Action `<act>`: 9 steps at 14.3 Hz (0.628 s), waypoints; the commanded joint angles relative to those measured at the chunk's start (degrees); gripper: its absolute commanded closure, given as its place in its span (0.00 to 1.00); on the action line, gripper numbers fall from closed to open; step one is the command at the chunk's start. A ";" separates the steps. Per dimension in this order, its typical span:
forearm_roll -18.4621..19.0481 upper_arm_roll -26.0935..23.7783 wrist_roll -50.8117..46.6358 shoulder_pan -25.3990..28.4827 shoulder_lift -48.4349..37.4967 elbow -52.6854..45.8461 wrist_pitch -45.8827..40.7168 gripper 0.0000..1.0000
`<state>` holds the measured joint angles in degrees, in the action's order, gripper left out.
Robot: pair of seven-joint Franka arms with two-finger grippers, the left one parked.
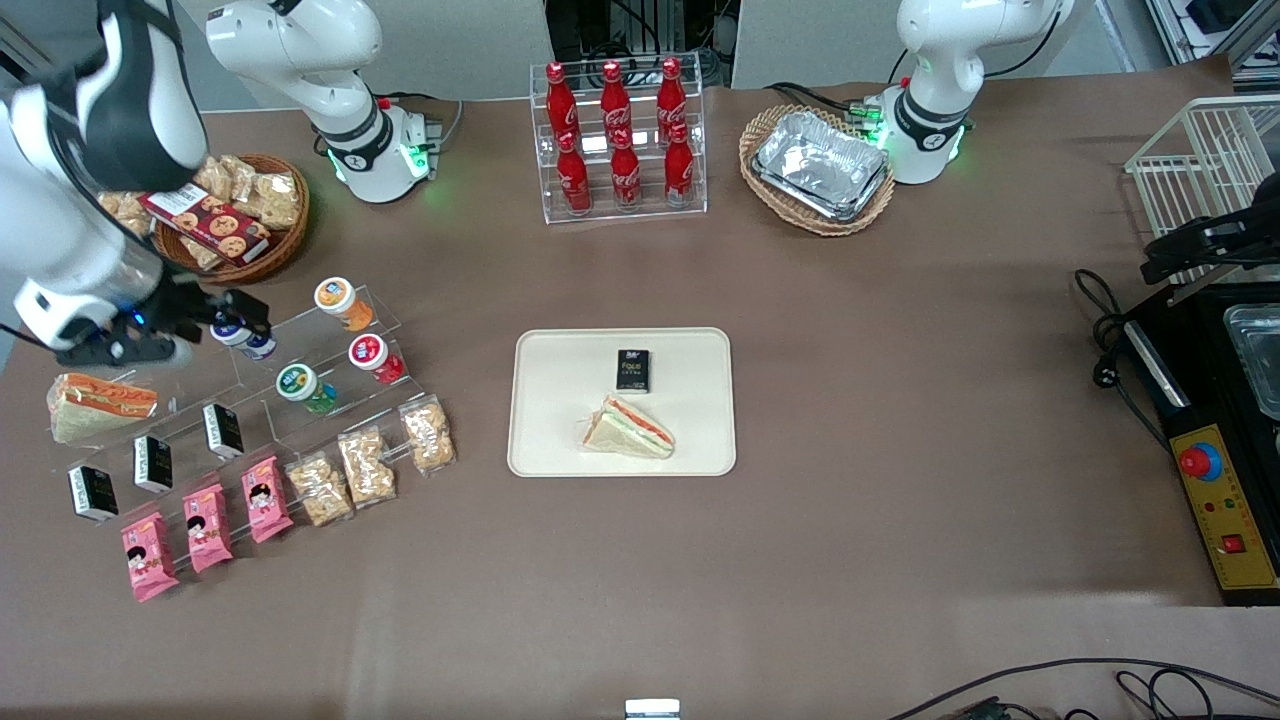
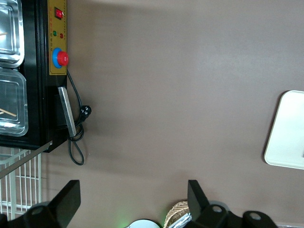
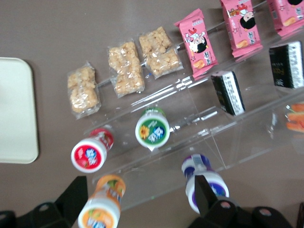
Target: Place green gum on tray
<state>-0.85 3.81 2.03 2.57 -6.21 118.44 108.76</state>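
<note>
Confirm the status first: the green gum (image 1: 303, 387) stands on the clear tiered rack (image 1: 330, 375) at the working arm's end of the counter (image 1: 900, 400); it has not been grasped, so the pick, the carry and the placement all remain. The tray (image 1: 540, 440) lies at mid-counter, well apart from the rack, and already carries a sandwich (image 1: 628, 430) and a small black box (image 1: 633, 369).

Locate the claw (image 3: 137, 197) above the rack, over the blue gum (image 1: 243, 338) and near the orange gum (image 1: 343, 302), not yet over the target. Its fingers stand wide apart and hold nothing.

Check orientation in the right wrist view: the green gum (image 3: 152, 129) appears roughly upright, label cap up, long axis near vertical. The red gum (image 3: 90, 153) stands just beside it.
</note>
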 commanded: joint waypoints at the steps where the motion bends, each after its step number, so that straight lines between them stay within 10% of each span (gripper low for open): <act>1: -0.03 0.40 1.22 -0.10 3.21 1.95 6.53 0.00; 9: -0.11 0.76 3.42 -1.25 4.18 12.33 20.95 0.00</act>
<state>-0.86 4.58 4.59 1.65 -1.55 127.06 124.96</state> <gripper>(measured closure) 0.000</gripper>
